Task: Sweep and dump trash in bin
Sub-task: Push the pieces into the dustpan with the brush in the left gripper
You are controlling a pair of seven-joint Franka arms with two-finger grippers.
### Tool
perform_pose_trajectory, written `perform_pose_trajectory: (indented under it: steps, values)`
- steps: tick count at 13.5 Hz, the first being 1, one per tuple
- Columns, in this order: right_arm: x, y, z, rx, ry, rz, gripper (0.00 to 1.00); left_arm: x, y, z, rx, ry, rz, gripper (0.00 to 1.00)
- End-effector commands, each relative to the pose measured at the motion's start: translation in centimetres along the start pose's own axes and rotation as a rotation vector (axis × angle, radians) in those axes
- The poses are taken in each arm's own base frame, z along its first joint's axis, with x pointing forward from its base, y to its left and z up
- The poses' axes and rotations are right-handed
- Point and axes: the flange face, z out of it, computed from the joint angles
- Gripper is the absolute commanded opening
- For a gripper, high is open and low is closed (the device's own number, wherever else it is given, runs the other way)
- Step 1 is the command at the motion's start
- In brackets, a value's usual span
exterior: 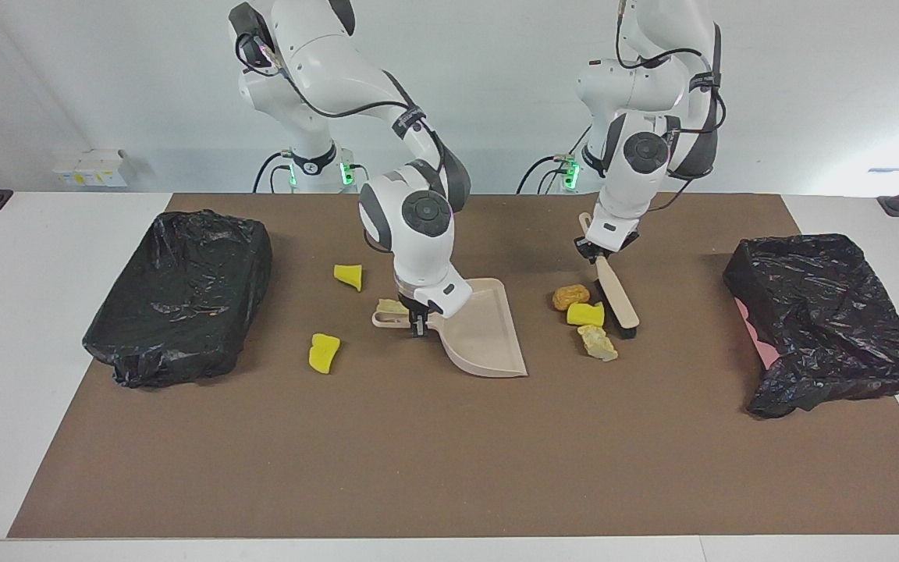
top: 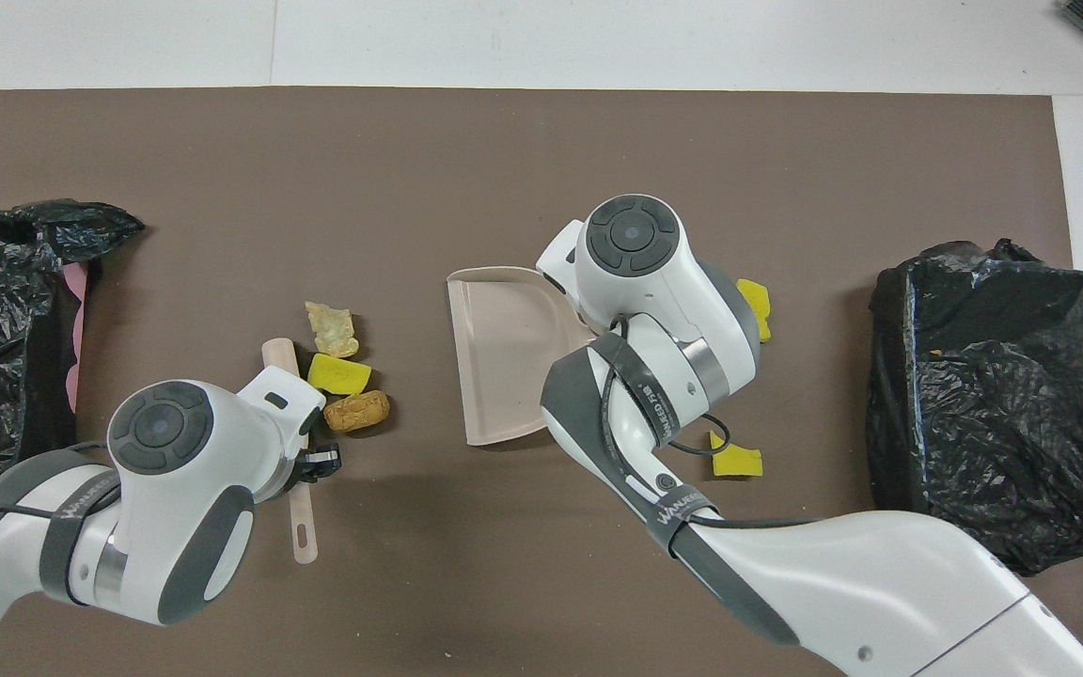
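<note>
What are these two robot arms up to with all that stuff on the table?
They are sweeping up scraps. The left gripper holds a small brush beside three trash chunks. The right gripper holds a beige dustpan by its handle, its pan empty. More yellow chunks lie toward the right arm's end. A bag-lined bin sits at each end of the table; nothing is swept yet.
</note>
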Motion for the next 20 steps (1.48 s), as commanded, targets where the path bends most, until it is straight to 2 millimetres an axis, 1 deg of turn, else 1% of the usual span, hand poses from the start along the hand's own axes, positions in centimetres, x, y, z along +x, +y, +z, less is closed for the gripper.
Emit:
perform_pose_trajectory:
  steps: [1,2,3,4,5,6,8,9,10,11,13,15,16,18,19,20]
  values:
    - [-0.5,-0.8,-0.2,-0.007,-0.013,0.040,0.00,-1.7,4.0,-0.5,-0.088,0.035,-0.059,0.00]
    - [-0.5,-0.8,-0.3,-0.007,-0.013,0.055,0.00,-2.1,6.7,0.5,-0.093,0.034,-0.081,0.00]
    - [-0.5,-0.8,-0.2,-0.007,-0.012,0.063,0.00,-2.0,9.1,0.7,-0.107,0.046,-0.092,0.00]
    - [-0.5,-0.8,-0.3,-0.009,-0.010,0.064,0.00,-1.7,10.5,0.3,-0.128,0.061,-0.094,0.00]
    - [-0.7,-0.7,-0.3,-0.009,-0.010,0.067,0.00,-2.0,11.7,-0.4,-0.142,0.073,-0.079,0.00]
    - [-0.7,-0.7,-0.2,-0.008,-0.011,0.067,0.00,-2.9,13.1,-0.3,-0.155,0.075,-0.048,0.00]
    - [-0.7,-0.7,-0.3,-0.010,-0.009,0.070,0.00,-3.5,15.0,-1.0,-0.232,0.125,-0.023,0.00]
    - [-0.8,-0.7,-0.2,-0.006,-0.011,0.072,0.00,-3.3,16.2,-1.5,-0.261,0.144,-0.015,0.00]
    - [-0.8,-0.8,-0.2,-0.005,-0.012,0.072,0.00,-2.6,17.3,-2.7,-0.300,0.143,-0.037,0.00]
    - [-0.8,-0.8,-0.2,-0.005,-0.012,0.073,0.00,-2.1,17.7,-3.7,-0.312,0.147,-0.042,0.00]
    - [-1.4,-0.6,0.0,-0.001,-0.013,0.083,0.00,-1.0,16.1,-4.9,-0.295,0.128,-0.064,0.00]
    - [-1.5,-0.7,0.3,0.004,-0.016,0.082,0.00,1.8,13.2,-5.8,-0.261,0.098,-0.124,0.00]
    - [-1.5,-0.8,0.3,0.003,-0.015,0.082,0.00,2.9,11.8,-6.3,-0.237,0.094,-0.139,0.00]
    - [-1.5,-0.9,0.3,0.002,-0.016,0.082,0.00,5.7,8.1,-7.1,-0.161,0.082,-0.130,0.00]
    - [-1.5,-0.9,0.3,0.002,-0.016,0.082,0.00,6.6,6.6,-7.2,-0.141,0.059,-0.077,0.00]
    - [-1.6,-0.9,0.3,0.003,-0.015,0.083,0.00,7.8,4.3,-7.0,-0.127,0.040,-0.028,0.00]
